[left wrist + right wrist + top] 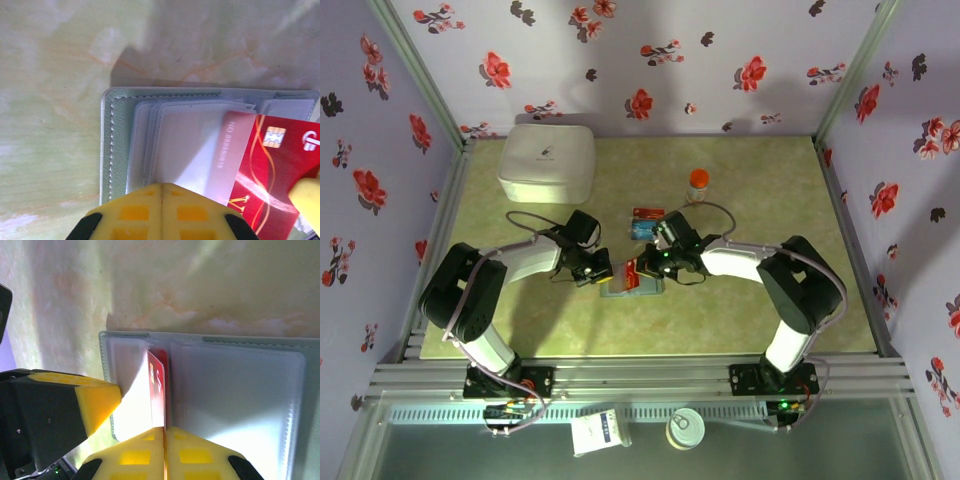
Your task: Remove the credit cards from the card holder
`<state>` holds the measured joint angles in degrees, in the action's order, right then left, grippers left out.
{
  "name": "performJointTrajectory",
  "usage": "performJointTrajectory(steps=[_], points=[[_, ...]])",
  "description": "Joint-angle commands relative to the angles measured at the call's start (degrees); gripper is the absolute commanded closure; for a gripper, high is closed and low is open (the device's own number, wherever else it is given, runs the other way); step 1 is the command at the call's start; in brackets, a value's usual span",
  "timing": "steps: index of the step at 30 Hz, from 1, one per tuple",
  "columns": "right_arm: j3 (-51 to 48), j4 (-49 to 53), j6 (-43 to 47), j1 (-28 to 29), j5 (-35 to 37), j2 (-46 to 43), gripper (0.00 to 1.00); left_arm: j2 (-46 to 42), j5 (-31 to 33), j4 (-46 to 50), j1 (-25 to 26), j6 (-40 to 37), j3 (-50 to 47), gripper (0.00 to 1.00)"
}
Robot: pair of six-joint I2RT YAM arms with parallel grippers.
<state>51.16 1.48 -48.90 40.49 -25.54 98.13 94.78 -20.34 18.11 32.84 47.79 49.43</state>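
Red plastic stands edge-up between the clamped fingers of my right pincer (165,432): a credit card (158,382) partly out of a clear sleeve of the grey-blue card holder (240,390), which lies open on the marbled green tabletop (740,310) between the two arms. My left pincer (161,192), jaws together with nothing between them, sits over the holder's sleeves beside its stitched border. A blue card (642,229) lies flat on the tabletop just beyond the holder.
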Motion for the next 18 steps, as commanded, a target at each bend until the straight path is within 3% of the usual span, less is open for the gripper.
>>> performJointTrajectory(steps=[1, 18], points=[[-0.2, 6.0, 2.7, -0.4, 3.7, -2.6, 0.92, 1.1, 1.2, 2.9, 0.3, -1.0, 0.6, 0.99], [5.1, 12.7, 5.0, 1.5, 7.3, -2.0, 0.92, -0.9, 0.0, 1.5, 0.3, -0.2, 0.1, 0.96]])
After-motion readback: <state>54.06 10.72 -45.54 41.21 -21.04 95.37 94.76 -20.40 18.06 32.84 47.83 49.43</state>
